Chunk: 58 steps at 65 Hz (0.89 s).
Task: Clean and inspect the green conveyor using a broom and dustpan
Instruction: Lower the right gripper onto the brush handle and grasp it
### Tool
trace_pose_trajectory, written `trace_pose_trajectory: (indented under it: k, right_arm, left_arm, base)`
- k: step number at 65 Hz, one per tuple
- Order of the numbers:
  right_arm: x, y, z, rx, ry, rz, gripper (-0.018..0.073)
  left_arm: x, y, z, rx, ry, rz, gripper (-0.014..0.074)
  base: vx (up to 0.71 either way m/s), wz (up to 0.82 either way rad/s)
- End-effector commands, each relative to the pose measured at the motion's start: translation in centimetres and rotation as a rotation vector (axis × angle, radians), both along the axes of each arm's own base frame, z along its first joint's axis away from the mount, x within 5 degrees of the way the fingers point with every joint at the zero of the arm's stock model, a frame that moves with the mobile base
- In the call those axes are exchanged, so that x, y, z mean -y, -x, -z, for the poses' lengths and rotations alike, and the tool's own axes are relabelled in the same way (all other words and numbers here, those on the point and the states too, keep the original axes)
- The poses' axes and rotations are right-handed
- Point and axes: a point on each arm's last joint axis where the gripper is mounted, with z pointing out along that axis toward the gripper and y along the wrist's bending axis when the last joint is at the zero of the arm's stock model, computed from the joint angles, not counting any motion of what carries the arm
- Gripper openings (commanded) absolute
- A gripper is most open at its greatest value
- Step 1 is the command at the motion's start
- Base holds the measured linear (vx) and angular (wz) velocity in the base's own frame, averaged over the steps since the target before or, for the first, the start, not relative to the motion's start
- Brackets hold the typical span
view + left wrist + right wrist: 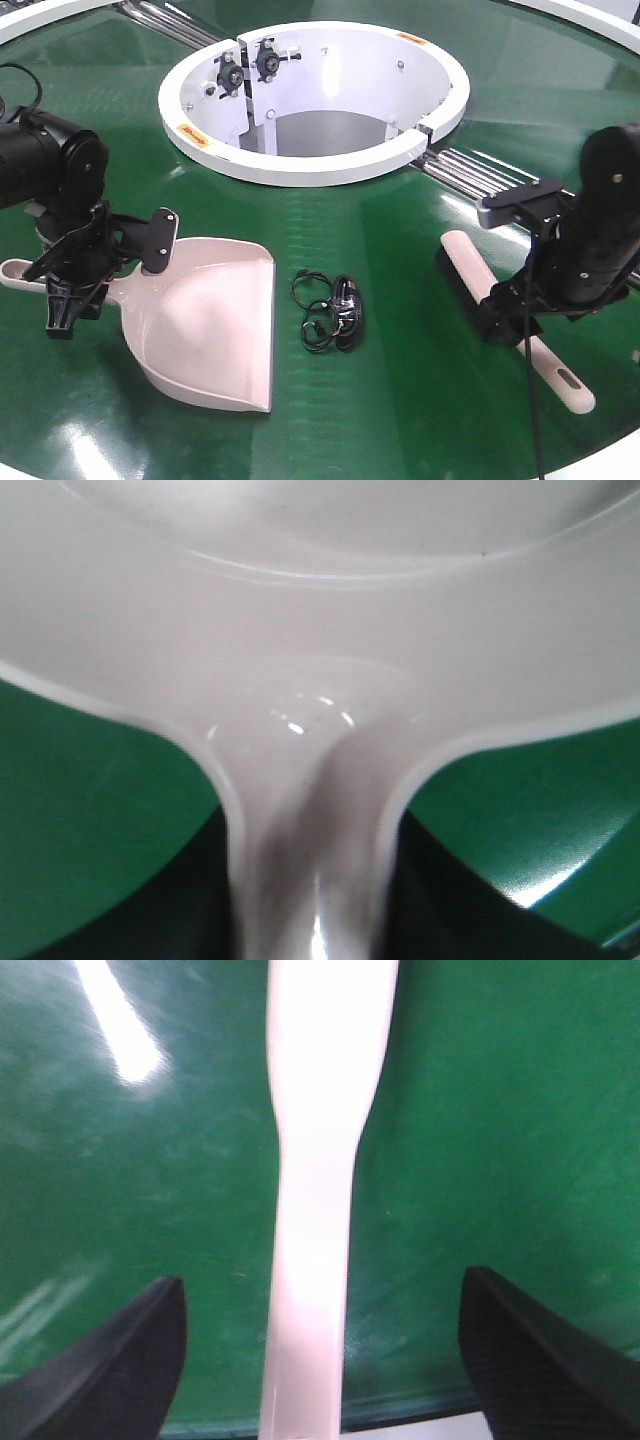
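Close over the dustpan's neck, with belt showing on either side.

The pale-pink dustpan fills the far half of the view, glossy and out of focus, with a faint curved ridge crossing near the top. Its handle runs up the centre from the near edge and flares smoothly into the pan body, with small bright glints at the junction. The green conveyor shows beneath the pan left and right of the handle, with a pale sheen at the near right. Dark masses press against the handle on both sides at the near edge, probably the left gripper's fingers, though the blur leaves that uncertain.
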Motion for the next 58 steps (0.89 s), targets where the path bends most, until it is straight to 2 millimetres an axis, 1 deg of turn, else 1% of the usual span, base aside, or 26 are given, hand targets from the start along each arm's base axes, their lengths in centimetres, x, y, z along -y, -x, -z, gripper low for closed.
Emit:
trace_pose_trajectory:
  k: [1, 27, 36, 42, 49, 58]
  right_arm:
    - [0.0, -0.6, -0.8, 0.044, 0.003, -0.004, 0.0547]
    - [-0.3, -2.3, 3.3, -0.061, 0.027, -0.009, 0.0547]
    - [-0.4, -2.7, 4.4, -0.082, 0.031, -0.006, 0.0526]
    - [-0.5, -2.9, 5.0, -0.086, 0.03, 0.0, 0.0484]
    - [-0.5, -3.1, 5.2, -0.076, 0.027, 0.006, 0.0413]
    - [-0.6, -3.3, 5.2, -0.051, 0.017, 0.032, 0.027]
  left_arm:
    - [0.1, 0.0, -2.3, 0.082, 0.01, -0.007, -0.0006]
    - [0.1, 0.0, -2.3, 0.082, 0.01, -0.007, -0.0006]
    - [0.1, 0.0, -2.3, 0.082, 0.01, -0.007, -0.0006]
    - [0.1, 0.0, -2.3, 0.082, 0.01, -0.007, -0.0006]
    - [0.1, 0.0, -2.3, 0.082, 0.01, -0.007, -0.0006]
    - [0.1, 0.0, -2.3, 0.082, 0.01, -0.007, -0.0006]
  base:
    - [0.0, 0.0]
    - [0.0, 0.0]
    - [0.0, 0.0]
    - [0.0, 0.0]
    - [0.0, 0.0]
    - [0.0, 0.0]
